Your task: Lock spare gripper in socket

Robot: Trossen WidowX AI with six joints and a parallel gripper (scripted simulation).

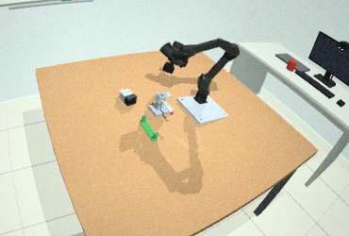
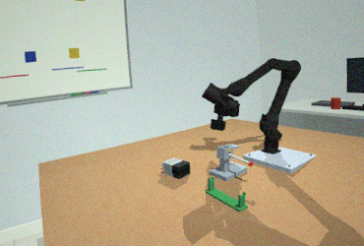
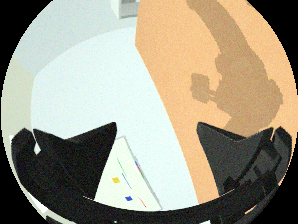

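Observation:
The grey mount (image 1: 154, 110) (image 2: 220, 174) stands on the table with its raised socket head. The lock pin (image 1: 167, 106) (image 2: 240, 158), a pale rod with a red end, sits in the socket and sticks out toward the front right. The spare gripper (image 1: 127, 97) (image 2: 176, 168), a white and black block, lies on the table left of the mount, apart from it. My gripper (image 1: 168, 68) (image 2: 217, 125) (image 3: 157, 124) is open and empty, high above the table and behind the mount. The wrist view shows neither mount, pin nor spare gripper.
A green stand (image 1: 148, 128) (image 2: 225, 199) with two upright ends lies in front of the mount. The arm's white base plate (image 1: 207, 114) (image 2: 295, 160) is to the right of the mount. A thin dark piece pokes out low beside the mount.

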